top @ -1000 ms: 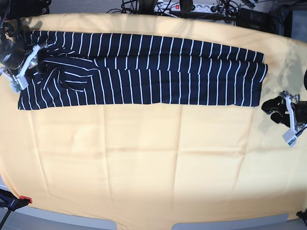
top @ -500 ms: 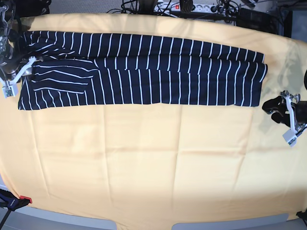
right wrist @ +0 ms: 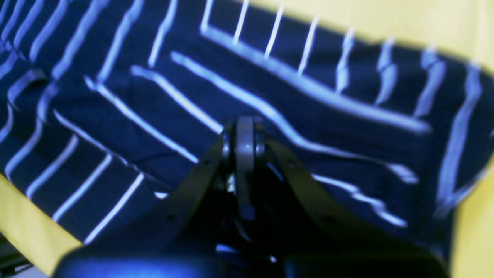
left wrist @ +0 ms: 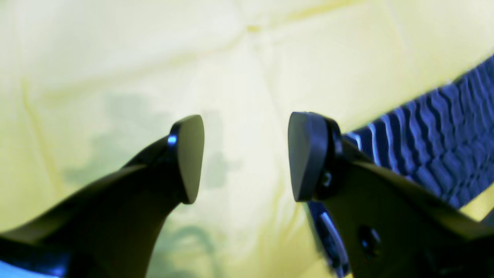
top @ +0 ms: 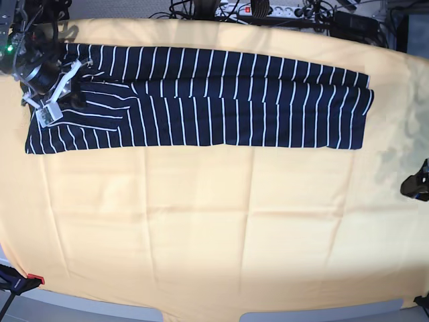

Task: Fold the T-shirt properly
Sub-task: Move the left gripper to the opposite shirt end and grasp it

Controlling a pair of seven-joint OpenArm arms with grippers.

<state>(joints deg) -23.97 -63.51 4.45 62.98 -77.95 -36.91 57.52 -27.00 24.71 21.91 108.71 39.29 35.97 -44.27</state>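
T-shirt (top: 201,97) lying flat on yellow cloth (top: 201,221) over bench, far side, already folded into long narrow band. Long axis across base view, left to right. Right hand (right wrist: 245,133) over collar-and-sleeve end at view's left, jaws pressed together, nothing visibly pinched between tips; cloth just beyond them. Left hand (left wrist: 245,156) half open, empty, above bare cloth, shirt's other end off to its side. Right hand nearer shirt. Likely next: end-to-end fold along long axis.

Yellow-orange cloth (top: 201,221) covers table; cables (top: 201,8), power strip (top: 258,9) behind.
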